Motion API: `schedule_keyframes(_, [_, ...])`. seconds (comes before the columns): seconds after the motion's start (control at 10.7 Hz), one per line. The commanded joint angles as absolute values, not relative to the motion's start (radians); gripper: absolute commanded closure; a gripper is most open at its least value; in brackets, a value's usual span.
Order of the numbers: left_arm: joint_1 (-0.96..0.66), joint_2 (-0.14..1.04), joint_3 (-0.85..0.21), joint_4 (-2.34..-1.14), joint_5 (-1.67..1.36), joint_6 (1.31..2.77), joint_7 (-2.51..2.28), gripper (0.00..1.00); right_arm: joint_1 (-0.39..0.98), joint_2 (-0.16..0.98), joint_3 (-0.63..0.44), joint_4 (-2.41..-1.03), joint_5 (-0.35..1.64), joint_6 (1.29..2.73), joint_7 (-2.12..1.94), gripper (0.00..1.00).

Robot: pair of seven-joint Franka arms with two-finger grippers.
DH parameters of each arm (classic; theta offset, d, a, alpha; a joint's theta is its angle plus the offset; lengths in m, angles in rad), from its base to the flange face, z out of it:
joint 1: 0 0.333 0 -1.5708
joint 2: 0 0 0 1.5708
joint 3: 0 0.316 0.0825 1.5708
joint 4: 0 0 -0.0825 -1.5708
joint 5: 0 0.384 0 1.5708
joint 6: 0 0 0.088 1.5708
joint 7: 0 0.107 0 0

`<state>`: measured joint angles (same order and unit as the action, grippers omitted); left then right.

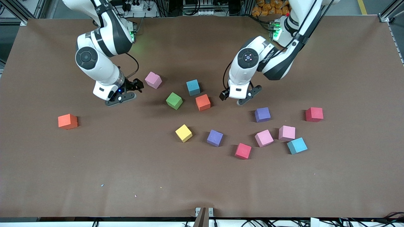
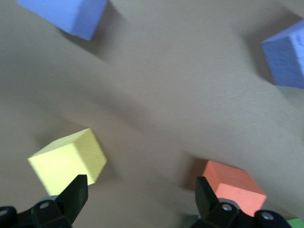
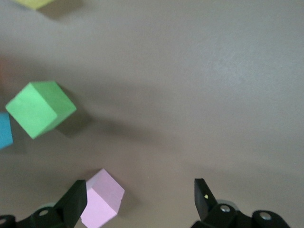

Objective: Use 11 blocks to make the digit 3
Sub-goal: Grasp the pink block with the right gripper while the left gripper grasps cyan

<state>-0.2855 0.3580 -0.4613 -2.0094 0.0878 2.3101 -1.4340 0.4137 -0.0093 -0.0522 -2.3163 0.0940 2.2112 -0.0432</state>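
Blocks (image 1: 215,137) scattered loose across mid-tabletop (image 1: 202,183), no digit formed yet. Left pincer (image 1: 240,97) over bare tabletop beside the orange block (image 1: 203,102), right pincer (image 1: 126,94) by the pink block (image 1: 153,80), both spread apart, empty. Likely risk: nudging close neighbours when descending, given tight clustering.

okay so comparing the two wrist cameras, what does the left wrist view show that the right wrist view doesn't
Only the left wrist view: two purple blocks, an orange block, and the left gripper, open and empty.

Only the right wrist view: a pink block, a teal-blue block, and the right gripper, open and empty.

Both: the brown table, a yellow block and a green block, which is just a sliver at the left wrist view's edge.
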Motion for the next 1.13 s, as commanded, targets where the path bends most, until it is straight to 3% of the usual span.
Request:
schedule_keyframes(0.0, [-0.342, 0.455, -0.462, -1.876, 0.162, 2.307, -1.511, 0.0, 0.428, -0.064, -0.054, -2.362, 0.092, 2.223, -0.086, 0.0])
schedule_keyframes(0.38, [-0.373, 0.532, -0.456, -1.78, 0.221, 2.307, -1.513, 0.0, 0.58, -0.117, -0.054, -2.41, 0.092, 2.252, -0.086, 0.0])
schedule_keyframes(0.66, [-0.35, 0.525, -0.445, -1.766, 0.233, 2.307, -1.502, 0.0, 0.6, -0.107, -0.054, -2.514, 0.092, 2.428, -0.12, 0.0])
schedule_keyframes(1.03, [-0.357, 0.546, -0.446, -1.743, 0.262, 2.307, -1.5, 0.0, 0.623, -0.098, -0.054, -2.551, 0.092, 2.468, -0.124, 0.0])
